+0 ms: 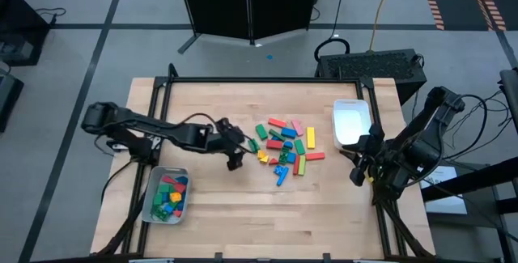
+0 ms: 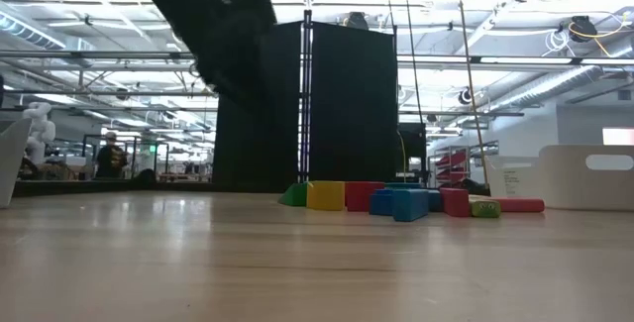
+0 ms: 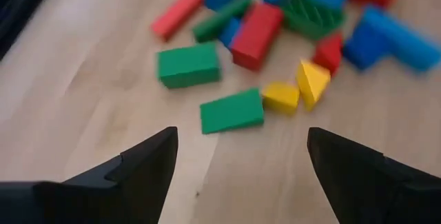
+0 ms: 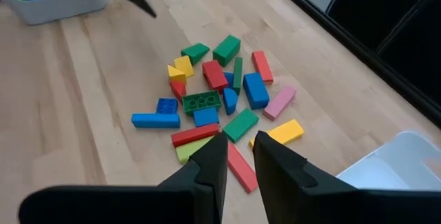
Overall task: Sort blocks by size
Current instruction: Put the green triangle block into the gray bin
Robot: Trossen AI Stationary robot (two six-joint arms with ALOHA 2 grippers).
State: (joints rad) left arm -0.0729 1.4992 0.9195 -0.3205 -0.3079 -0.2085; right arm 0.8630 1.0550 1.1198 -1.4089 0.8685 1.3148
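The loose blocks (image 1: 285, 146) lie in a heap on the wooden table, right of centre; they are red, green, blue, yellow and pink, some short and some long. My left gripper (image 1: 235, 156) hovers just left of the heap, open, with nothing between its fingers. In the left wrist view, my left gripper (image 3: 241, 141) has a green wedge (image 3: 232, 110) and a small yellow block (image 3: 280, 96) just ahead of it. My right gripper (image 1: 358, 174) waits at the table's right edge; in its wrist view, my right gripper (image 4: 240, 148) shows a narrow gap and holds nothing.
A grey tray (image 1: 150, 206) at the near left holds several coloured blocks. A white tray (image 1: 350, 105) stands at the far right, beside the heap. Bare wood lies between the heap and the near edge. Dark frame rails run along the table's edges.
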